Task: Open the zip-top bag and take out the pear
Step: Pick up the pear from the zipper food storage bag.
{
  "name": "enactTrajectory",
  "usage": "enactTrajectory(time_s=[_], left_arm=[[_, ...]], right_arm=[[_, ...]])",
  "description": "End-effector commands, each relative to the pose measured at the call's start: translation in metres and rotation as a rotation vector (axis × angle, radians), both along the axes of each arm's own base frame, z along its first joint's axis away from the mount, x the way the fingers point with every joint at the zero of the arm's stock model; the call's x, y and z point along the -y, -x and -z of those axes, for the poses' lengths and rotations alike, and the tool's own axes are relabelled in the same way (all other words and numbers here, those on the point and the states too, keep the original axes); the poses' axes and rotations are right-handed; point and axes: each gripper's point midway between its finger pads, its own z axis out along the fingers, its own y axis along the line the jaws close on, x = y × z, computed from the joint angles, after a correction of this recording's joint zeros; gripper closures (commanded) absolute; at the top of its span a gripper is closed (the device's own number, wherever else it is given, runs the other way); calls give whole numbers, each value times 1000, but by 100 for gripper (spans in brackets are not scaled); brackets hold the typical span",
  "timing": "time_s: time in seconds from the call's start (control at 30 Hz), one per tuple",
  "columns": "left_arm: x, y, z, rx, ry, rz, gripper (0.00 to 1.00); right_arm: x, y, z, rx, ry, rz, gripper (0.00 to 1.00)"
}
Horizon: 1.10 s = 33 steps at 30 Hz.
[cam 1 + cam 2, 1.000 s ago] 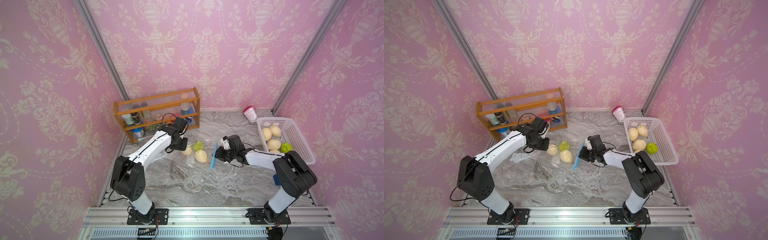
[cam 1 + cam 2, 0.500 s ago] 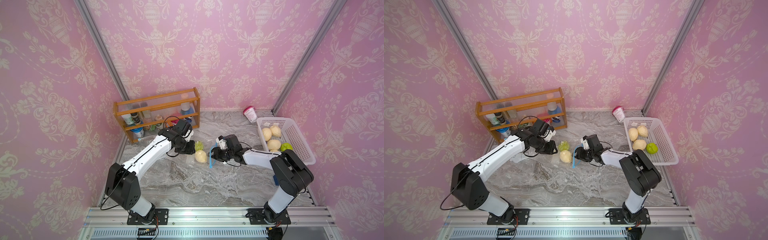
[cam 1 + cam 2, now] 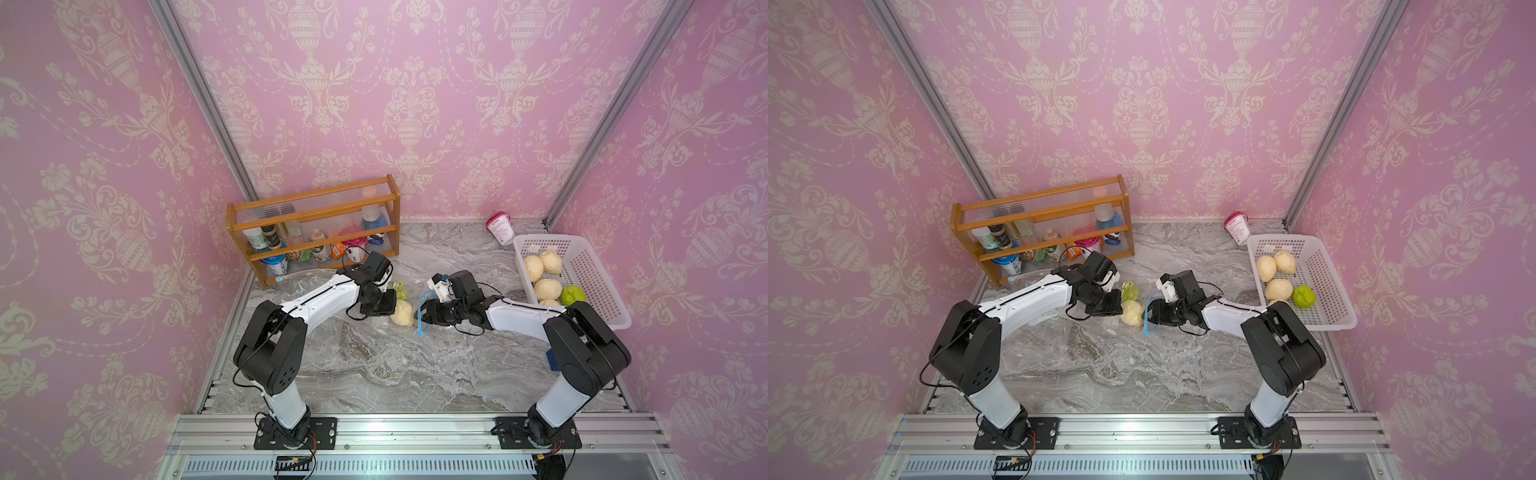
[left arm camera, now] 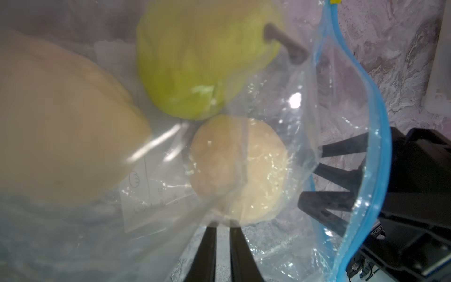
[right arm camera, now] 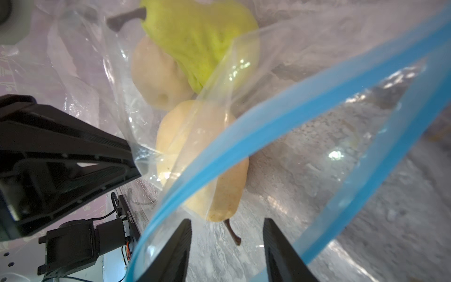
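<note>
There's the zip-top bag (image 5: 280, 73), lying in the middle of the bench (image 3: 374, 374). Its mouth gapes toward the right edge and the blue zip strip (image 5: 268, 122) is bowed into a loop. Into that mouth reaches the right gripper (image 5: 227, 221), fingers wide with nothing between them. Just ahead, inside the bag, lies the yellow pear (image 5: 227, 190), its stem pointing at the gap. Deeper in are a green pear (image 5: 195, 36) and a pale pear (image 5: 156, 75), touching each other. Beside the yellow pear the left gripper (image 4: 223, 224) has its fingers nearly together, pinching the clear film. Along the right edge, a white basket (image 3: 598, 282) carries more fruit.
</note>
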Motion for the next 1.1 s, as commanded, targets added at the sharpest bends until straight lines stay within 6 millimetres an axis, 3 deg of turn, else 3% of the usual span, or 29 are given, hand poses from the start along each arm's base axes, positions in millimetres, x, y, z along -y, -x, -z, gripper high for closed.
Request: enactTrajectory(time_s=[0.0,0.3,0.47,0.87,1.07], left_arm=[[-2,-4,17,-2,-24,-40,87],[7,5,49,-56,-22,-34,89],[12,8,58,-74,-18,-26,89],[12,11,59,-78,-29,-12,90],[11,10,58,-71,-33,-12,90]], right_arm=[[-4,6,-6,38,16,-73,52],[-1,13,7,39,92,-124,47],[-2,11,11,64,162,-122,57],[2,4,30,68,287,-99,64],[2,6,34,74,301,-104,78]])
